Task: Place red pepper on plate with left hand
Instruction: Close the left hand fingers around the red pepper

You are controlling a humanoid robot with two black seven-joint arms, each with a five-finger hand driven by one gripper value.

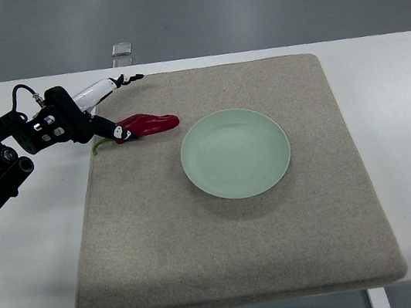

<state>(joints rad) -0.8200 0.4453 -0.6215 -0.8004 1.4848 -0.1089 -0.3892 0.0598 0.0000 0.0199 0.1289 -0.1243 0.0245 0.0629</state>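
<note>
The left hand (97, 112) is spreading its fingers (117, 131) over the pepper (148, 124) stem — gripping nothing yet — the plate (235, 153) lying beyond the fingertips.

My work surface is a white table (399, 92) with rounded far corners, running out of view on the left and right. A large grey-beige felt mat (236, 251) lies flat on it, covering most of the middle and reaching close to the near edge. The mat's corners are rounded and its near edge casts a thin shadow. At the table's far edge, just beyond the mat's far left corner, sits a small clear object (121, 50), possibly a bracket or clip; I cannot tell which.
</note>
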